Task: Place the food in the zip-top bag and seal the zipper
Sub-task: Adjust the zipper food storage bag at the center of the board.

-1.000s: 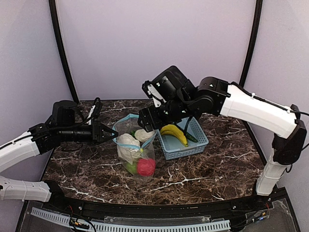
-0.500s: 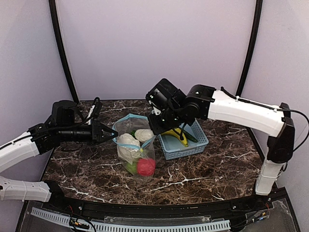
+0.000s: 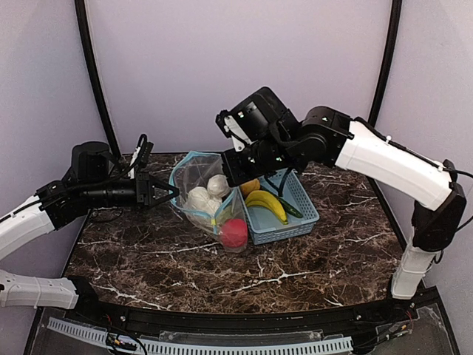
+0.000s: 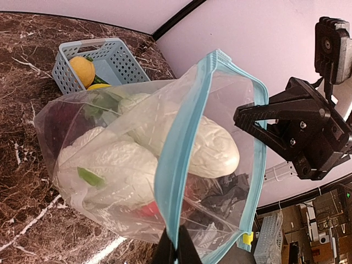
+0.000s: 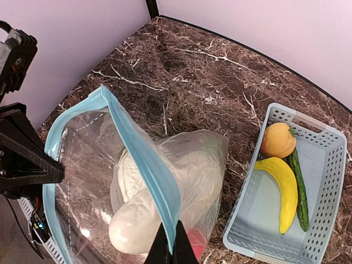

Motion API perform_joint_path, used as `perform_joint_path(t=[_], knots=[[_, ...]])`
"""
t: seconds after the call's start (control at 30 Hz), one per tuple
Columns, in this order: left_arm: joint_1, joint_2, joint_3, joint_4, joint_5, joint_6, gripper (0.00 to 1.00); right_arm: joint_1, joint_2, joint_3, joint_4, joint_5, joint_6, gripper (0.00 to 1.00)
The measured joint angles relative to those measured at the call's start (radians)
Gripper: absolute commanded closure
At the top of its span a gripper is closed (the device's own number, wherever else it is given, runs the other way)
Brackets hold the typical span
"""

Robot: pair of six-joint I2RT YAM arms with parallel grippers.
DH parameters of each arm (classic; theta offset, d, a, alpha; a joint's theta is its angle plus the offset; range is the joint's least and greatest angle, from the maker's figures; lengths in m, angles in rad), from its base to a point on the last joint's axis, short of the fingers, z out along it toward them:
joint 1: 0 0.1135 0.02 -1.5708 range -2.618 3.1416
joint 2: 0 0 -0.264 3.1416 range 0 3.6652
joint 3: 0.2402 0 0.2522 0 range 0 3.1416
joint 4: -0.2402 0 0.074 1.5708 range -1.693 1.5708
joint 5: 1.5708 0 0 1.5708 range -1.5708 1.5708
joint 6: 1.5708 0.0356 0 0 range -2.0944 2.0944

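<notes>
Left pincer (image 4: 170, 252) is closed on the near lip of the zip-top bag (image 3: 198, 174), its tips pinching the rim. The right pincer (image 5: 170, 250) is likewise clamped on the opposite lip, so the two of them hold the mouth spread wide above the dark marbled worktop (image 3: 310, 259). The bag hangs tilted between them at the middle of the worktop, its lower end down by the near left corner of the light blue lattice basket (image 5: 258, 217); I cannot tell whether it touches the basket. Part of the loading looks done: white cauliflower (image 5: 135, 225) fills most of the bag, a red apple (image 3: 235, 231) sits at the bottom, and a little green shows through the plastic, though what it belongs to is unclear. The rest is still to go in, since the yellow banana (image 5: 284, 184), the orange (image 5: 278, 140) and the green cucumber (image 5: 300, 184) all lie in the basket, well outside the bag. The zipper (image 5: 143, 159), the teal strip round the mouth, gapes fully open, so sealing has not begun. With both pincers busy on the rim, one would probably have to let go to fetch the remaining pieces. I judge the task at roughly its midpoint.
</notes>
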Motion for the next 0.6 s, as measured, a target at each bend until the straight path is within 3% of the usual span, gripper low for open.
perform_joint_path(t=[0.27, 0.47, 0.6], knots=[[0.000, 0.006, -0.013, 0.006, 0.002, -0.001, 0.99, 0.001, 0.029, -0.008, -0.015, 0.000, 0.013, 0.99], [0.000, 0.006, -0.064, 0.005, 0.001, -0.008, 0.99, 0.001, 0.043, -0.012, -0.034, 0.001, 0.020, 0.76], [0.000, 0.003, -0.074, 0.009, -0.002, -0.010, 0.99, 0.001, 0.042, -0.013, -0.033, 0.004, 0.016, 0.51]])
